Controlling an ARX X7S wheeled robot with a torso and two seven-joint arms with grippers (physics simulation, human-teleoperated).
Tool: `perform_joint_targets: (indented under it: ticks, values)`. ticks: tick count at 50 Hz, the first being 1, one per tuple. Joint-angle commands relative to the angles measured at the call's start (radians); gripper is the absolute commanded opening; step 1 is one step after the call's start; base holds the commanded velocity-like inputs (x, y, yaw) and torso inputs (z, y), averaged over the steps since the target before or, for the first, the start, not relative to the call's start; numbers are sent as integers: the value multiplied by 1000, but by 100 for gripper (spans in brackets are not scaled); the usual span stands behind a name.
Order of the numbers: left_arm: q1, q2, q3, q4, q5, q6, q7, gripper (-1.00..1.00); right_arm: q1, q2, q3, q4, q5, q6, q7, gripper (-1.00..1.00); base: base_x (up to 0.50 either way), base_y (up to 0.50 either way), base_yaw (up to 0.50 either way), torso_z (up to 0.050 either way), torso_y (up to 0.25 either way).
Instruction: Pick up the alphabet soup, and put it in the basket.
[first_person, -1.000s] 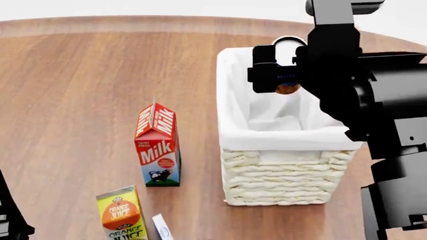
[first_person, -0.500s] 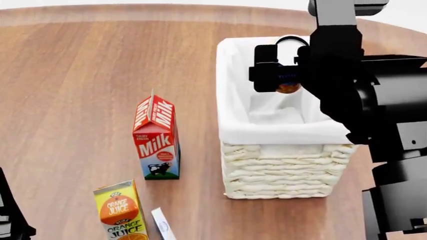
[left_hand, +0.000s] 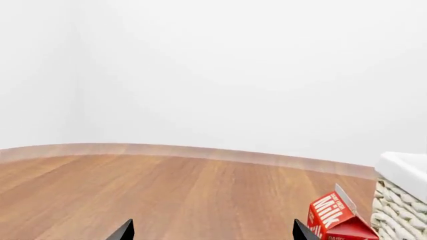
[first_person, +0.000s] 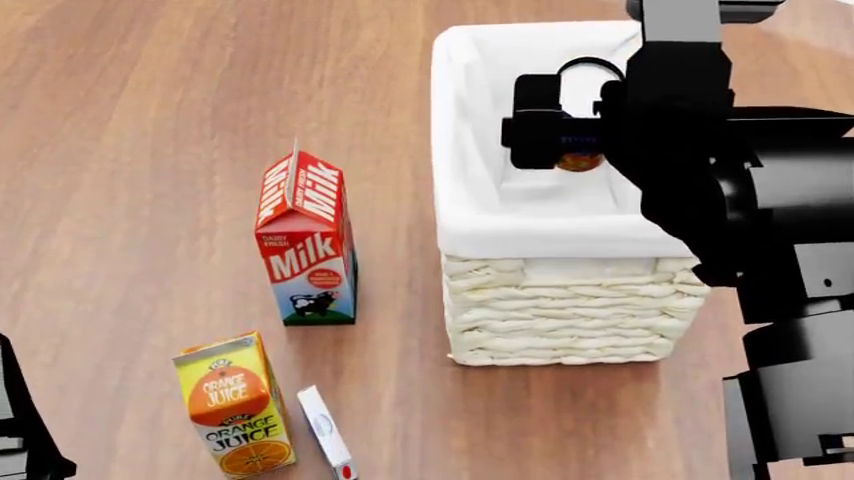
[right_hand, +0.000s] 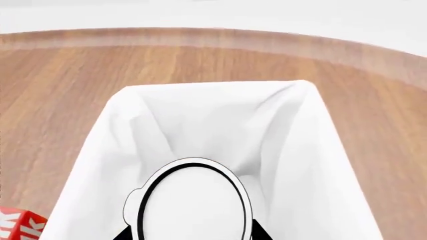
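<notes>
The alphabet soup can (first_person: 577, 161) is held in my right gripper (first_person: 574, 140), which is shut on it above the inside of the basket (first_person: 461, 130). In the head view only the can's orange lower edge and its ringed top show past the black fingers. In the right wrist view the can's white top (right_hand: 193, 200) fills the space between the fingertips (right_hand: 261, 234), with the basket's white cloth lining (right_hand: 300, 150) below it. My left gripper (left_hand: 213, 235) is open and empty over bare table, far from the basket.
A red milk carton (first_person: 304, 240) stands left of the basket. An orange juice carton (first_person: 230, 405) and a small white box (first_person: 324, 430) stand nearer me. The milk carton (left_hand: 337, 220) and basket's corner (left_hand: 400, 200) show in the left wrist view.
The head view has tilted down, so everything on the table sits higher in frame. The right gripper with the can has gone from the basket's far end to over its middle.
</notes>
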Motion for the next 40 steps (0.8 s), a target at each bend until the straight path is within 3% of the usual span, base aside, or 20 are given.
perform_joint_targets:
  ticks: [1, 11, 40]
  values:
    - [0, -3, 1, 4, -3, -3, -4, 100, 6, -2, 18, -9, -15, -29, -5, -100, 0, 0, 0, 0, 0]
    - [2, -6, 8, 4, 0, 4, -2, 100, 18, -7, 19, 12, -24, -57, -11, -100, 0, 0, 0, 3, -116]
    - [11, -12, 2, 10, -10, 14, -11, 100, 16, -47, -7, 137, -67, -149, -47, -100, 0, 0, 0, 0, 0]
